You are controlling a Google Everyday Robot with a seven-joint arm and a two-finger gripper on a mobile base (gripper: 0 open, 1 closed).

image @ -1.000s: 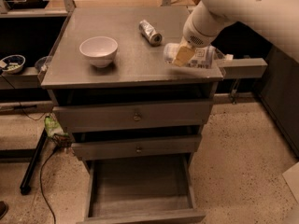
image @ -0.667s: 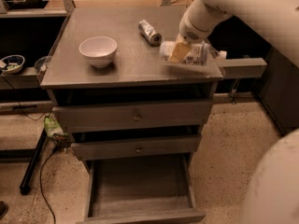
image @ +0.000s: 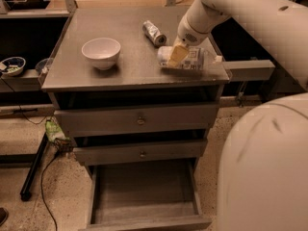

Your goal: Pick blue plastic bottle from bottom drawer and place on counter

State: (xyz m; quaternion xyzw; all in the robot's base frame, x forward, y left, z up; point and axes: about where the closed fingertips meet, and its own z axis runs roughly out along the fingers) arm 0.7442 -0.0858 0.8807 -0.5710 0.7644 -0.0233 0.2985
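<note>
The blue plastic bottle (image: 191, 58) lies on its side at the right edge of the counter (image: 130, 73), its white cap pointing right. My gripper (image: 177, 57) comes down from the upper right and is shut on the bottle, with one yellowish finger (image: 178, 54) across its left part. The bottom drawer (image: 144, 191) is pulled open below, showing a bare grey floor.
A white bowl (image: 101, 52) stands on the counter's left half. A shiny silver can (image: 154, 32) lies at the back, just left of my arm. My own pale body (image: 264, 172) fills the lower right. The two upper drawers are partly open. Small bowls (image: 12, 65) sit on a shelf at far left.
My gripper and the bottle have shifted a little to the left along the counter's right side. My body now fills the lower right.
</note>
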